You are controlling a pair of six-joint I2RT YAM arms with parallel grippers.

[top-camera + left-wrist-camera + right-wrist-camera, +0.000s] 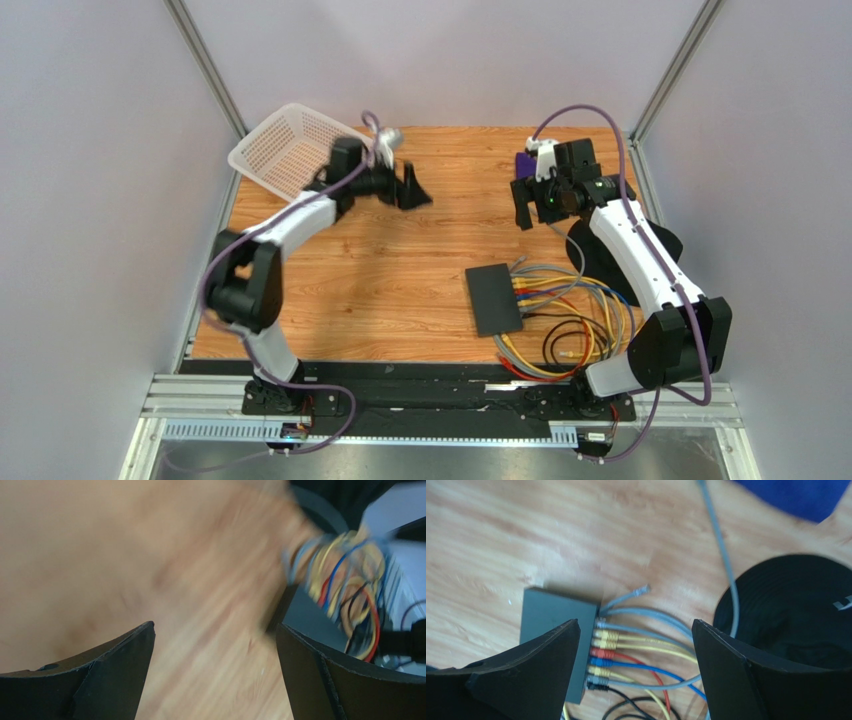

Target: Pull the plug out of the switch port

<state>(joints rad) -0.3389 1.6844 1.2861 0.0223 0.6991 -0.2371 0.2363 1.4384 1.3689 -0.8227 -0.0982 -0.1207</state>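
Right wrist: cables sit in switch; grey plug loose.

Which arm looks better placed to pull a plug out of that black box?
The right. The right gripper, open, is aimed at the switch, with the row of plugs showing between its fingers; they sit on that arm's side. The left gripper is farther off, on the switch's plugless side.

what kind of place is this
Probably a robotics lab test cell: a left arm and right arm bolted at the edge of a wood-grain table, plain walls closing it in, and a switch with coloured cables laid out.
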